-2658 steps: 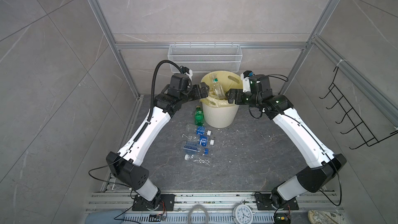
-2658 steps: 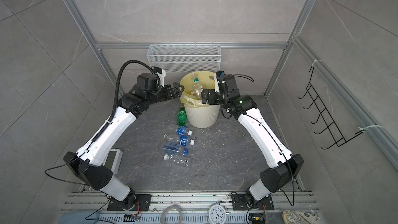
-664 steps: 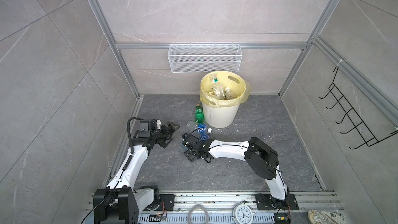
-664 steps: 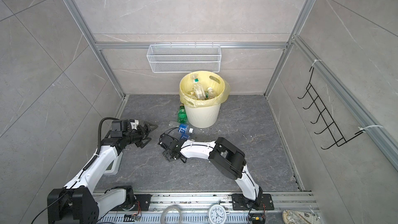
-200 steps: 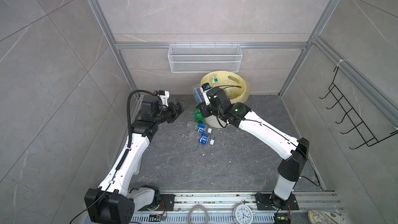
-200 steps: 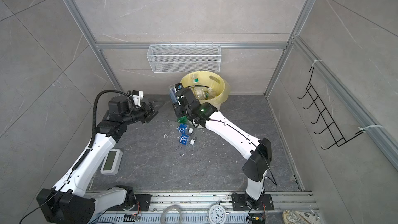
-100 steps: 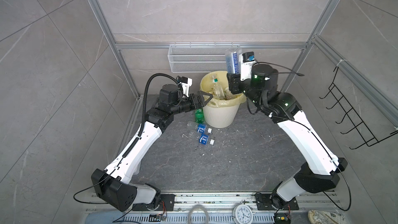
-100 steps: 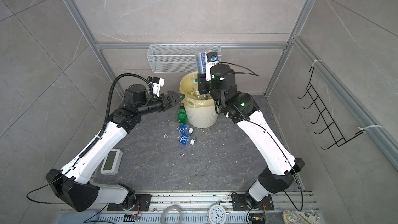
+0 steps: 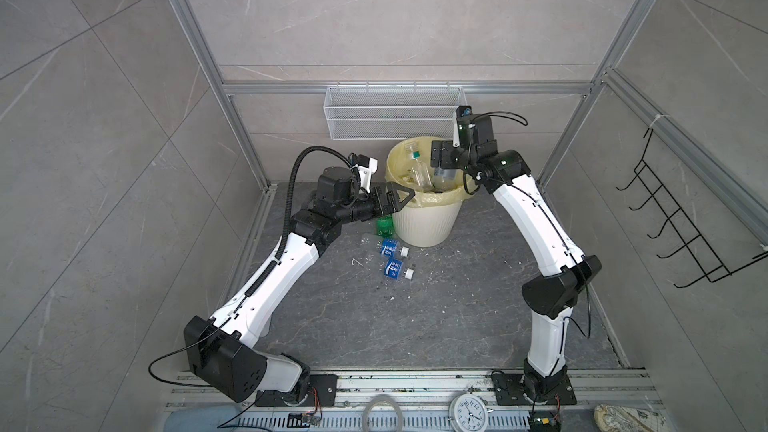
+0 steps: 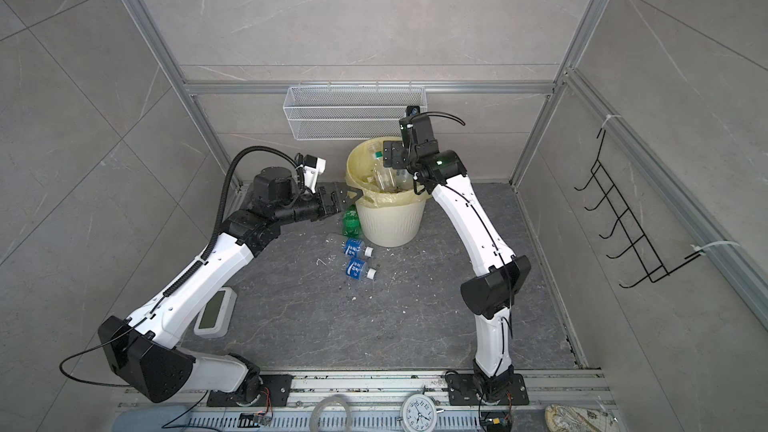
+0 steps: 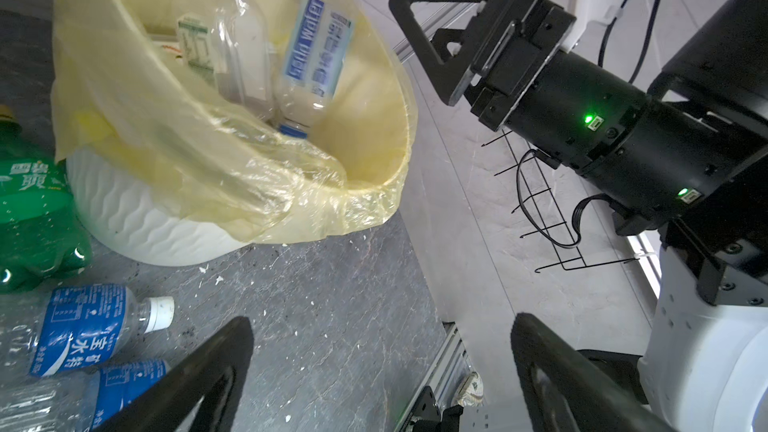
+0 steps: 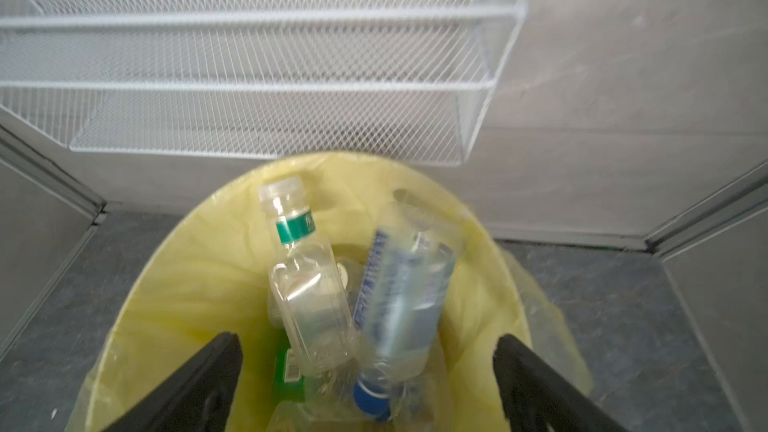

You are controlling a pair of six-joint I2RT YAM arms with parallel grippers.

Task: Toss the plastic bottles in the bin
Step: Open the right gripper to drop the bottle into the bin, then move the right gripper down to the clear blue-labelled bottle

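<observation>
Holds right hand (image 12: 368, 342) spread wide over the bin (image 9: 419, 224) to drop blue-labelled bottle (image 12: 399, 297) in cap-down; parks left hand (image 9: 401, 198) open, empty, beside the rim, probably waiting.

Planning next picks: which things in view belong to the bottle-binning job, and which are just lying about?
Job: cream ribbed plastic bin, yellow-lined; green plastic bottle beside it; two clear blue-labelled bottles on the floor; bottles already binned.
Lying about: white wire mesh basket; black wire hook rack; white round clock.
</observation>
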